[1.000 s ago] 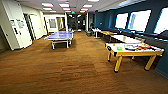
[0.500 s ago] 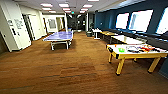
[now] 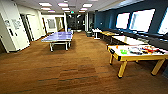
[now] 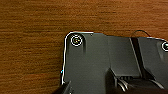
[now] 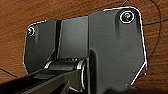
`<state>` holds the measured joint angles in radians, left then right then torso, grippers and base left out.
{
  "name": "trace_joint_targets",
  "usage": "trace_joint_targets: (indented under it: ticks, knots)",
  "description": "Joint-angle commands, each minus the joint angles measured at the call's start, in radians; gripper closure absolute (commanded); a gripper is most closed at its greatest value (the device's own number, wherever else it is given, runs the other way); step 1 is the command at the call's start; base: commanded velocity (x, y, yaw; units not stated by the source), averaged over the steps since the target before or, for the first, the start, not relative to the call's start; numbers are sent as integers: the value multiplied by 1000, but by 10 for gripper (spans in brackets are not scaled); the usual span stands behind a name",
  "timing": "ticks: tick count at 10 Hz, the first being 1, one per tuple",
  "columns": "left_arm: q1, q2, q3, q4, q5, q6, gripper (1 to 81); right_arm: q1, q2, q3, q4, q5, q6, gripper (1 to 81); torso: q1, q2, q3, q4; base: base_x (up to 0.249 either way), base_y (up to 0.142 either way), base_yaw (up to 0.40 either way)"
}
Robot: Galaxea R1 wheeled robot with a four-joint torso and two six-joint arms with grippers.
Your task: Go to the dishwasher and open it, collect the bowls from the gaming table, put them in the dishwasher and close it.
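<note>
Looking across a brown carpeted floor (image 3: 70,72), you've got the gaming table (image 3: 140,57) at near right: yellow edge and legs, white top. A green bowl (image 3: 123,51) sits on its near-left part, with other colourful clutter further right, too blurred to name. A blue ping-pong table (image 3: 58,37) stands far left of centre. More long tables (image 3: 125,38) run along the right wall under bright windows (image 3: 141,20). White doors (image 3: 12,27) line the left wall. Both wrist views look down on the carpet; you can't tell either claw's state.
</note>
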<state>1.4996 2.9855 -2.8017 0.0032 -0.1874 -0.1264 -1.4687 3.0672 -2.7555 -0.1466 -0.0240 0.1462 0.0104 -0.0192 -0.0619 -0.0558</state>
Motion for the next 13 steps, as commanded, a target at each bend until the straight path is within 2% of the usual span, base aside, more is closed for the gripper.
trace_joint_targets:
  ticks: [1,13]
  knots:
    - [-45,-9,-7,0,43,5,10,50,4,2,9,-53,-2,10,0,0,0,0,253,0,0]
    - [-45,-2,-7,0,43,10,10,49,3,4,9,-51,-2,10,0,0,0,0,254,0,0]
